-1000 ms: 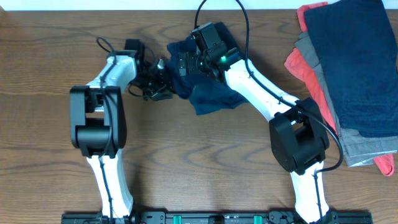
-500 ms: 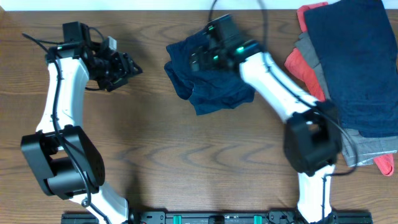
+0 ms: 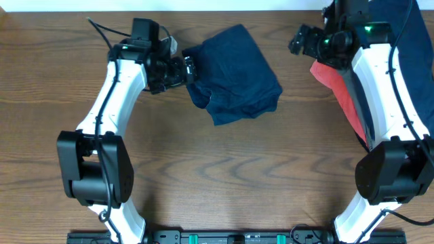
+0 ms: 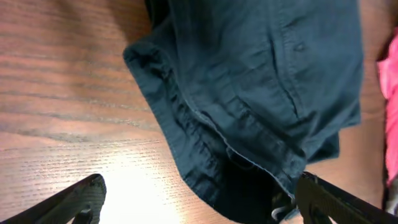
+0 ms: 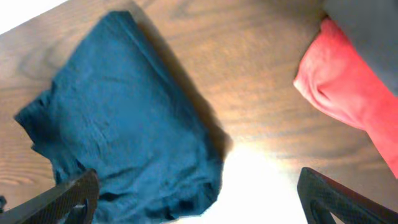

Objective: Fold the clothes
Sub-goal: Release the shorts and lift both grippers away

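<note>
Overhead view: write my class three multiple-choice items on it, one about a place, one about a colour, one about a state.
1. Where do the shorts lie?
A. on the bare table, left of the pile
B. on top of the pile
C. on the floor

2. What colour is the garment at the pile's left edge?
A. green
B. coral-red
C. yellow

3. How is the left gripper?
A. shut on the shorts
B. open, at the shorts' left edge
C. shut, far from them

Key:
1 A, wood shows between them and the pile.
2 B, red peeks out there.
3 B, its fingertips stand wide apart in the wrist view.
</note>
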`<state>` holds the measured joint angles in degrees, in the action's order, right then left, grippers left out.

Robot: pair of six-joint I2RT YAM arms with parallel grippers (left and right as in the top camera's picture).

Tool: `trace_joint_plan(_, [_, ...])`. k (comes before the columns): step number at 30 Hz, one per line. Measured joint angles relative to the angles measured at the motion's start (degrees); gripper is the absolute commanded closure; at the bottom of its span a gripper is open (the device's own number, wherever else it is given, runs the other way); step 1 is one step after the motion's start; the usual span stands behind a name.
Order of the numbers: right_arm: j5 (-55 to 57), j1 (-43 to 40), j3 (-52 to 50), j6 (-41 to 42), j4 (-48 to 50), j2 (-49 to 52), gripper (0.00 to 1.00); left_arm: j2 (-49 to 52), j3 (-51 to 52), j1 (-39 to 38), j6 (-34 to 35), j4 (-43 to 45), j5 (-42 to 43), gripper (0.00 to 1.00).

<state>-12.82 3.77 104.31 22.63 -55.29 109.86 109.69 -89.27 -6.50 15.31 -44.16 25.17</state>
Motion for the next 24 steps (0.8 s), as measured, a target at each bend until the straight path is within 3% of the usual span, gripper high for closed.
trace_joint_plan(12, [0.39, 0.98, 0.0, -1.68, -0.98, 0.0, 0.01, 10.88, 0.0, 0.0, 4.39, 9.81, 6.29, 0.02])
trace_joint_plan(24, [0.42, 1.36, 0.0, -2.8, -2.36, 0.0, 0.01, 14.05, 0.0, -3.72, 4.44, 15.56, 9.11, 0.02])
